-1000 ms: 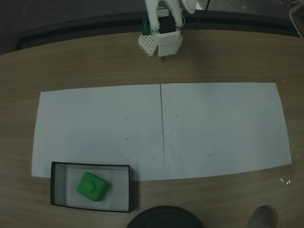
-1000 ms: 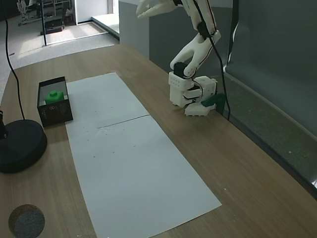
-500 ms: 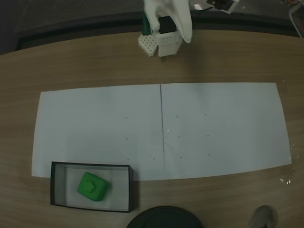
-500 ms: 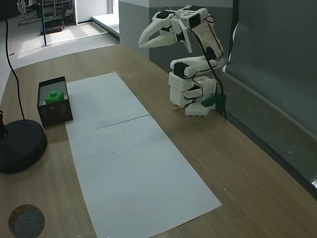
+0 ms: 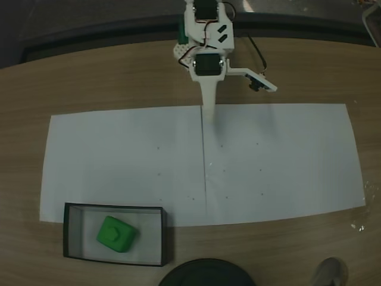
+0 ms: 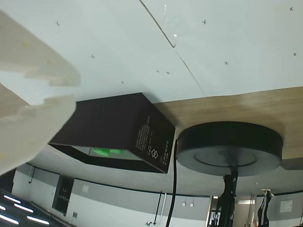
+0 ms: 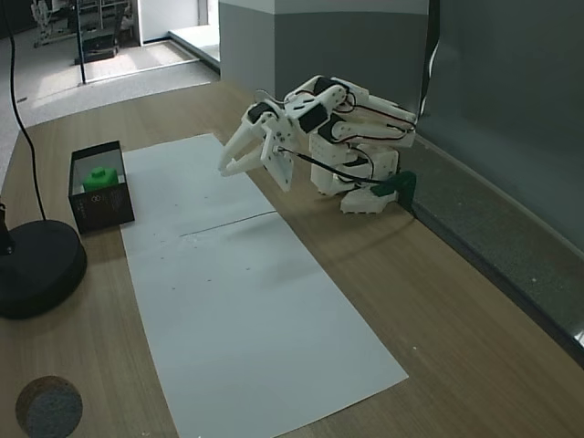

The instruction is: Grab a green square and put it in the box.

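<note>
The green square lies inside the box, at about the box's middle, at the near left corner of the paper; in another fixed view the green square shows above the box's black wall. The wrist view shows the box from the side, with a sliver of the green square at its open face. My gripper hangs low over the paper's far edge, close to the arm's base and far from the box. It is shut and holds nothing. Its pale fingers meet at the wrist view's left edge.
Two white paper sheets cover the table's middle. A round black disc base with a stand and cable sits beside the box. A small grey round patch lies at the table's near corner. The arm's white base is at the far edge.
The arm has folded down from a raised pose, bringing the gripper low over the paper near the base. The green square has stayed in the box.
</note>
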`<state>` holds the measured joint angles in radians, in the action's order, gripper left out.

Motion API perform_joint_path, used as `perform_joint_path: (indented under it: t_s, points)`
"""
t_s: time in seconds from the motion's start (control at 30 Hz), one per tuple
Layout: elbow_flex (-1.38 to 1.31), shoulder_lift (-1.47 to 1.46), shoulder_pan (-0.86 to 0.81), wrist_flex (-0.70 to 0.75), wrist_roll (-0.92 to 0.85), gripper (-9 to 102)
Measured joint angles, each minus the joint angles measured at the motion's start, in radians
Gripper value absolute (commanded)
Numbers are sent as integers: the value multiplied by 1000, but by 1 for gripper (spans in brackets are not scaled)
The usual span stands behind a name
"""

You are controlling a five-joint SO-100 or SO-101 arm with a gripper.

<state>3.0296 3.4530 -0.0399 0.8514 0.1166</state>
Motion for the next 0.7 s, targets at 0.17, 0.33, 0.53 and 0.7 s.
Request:
perform_joint_path:
  t_s: [0.17, 0.33, 0.53, 0.7]
  points:
    - [67, 0, 34, 0, 8, 0]
    - [80, -2, 40, 48, 8, 0]
    - [55, -2, 32, 313, 11, 0]
    - [28, -2, 40, 420, 15, 0]
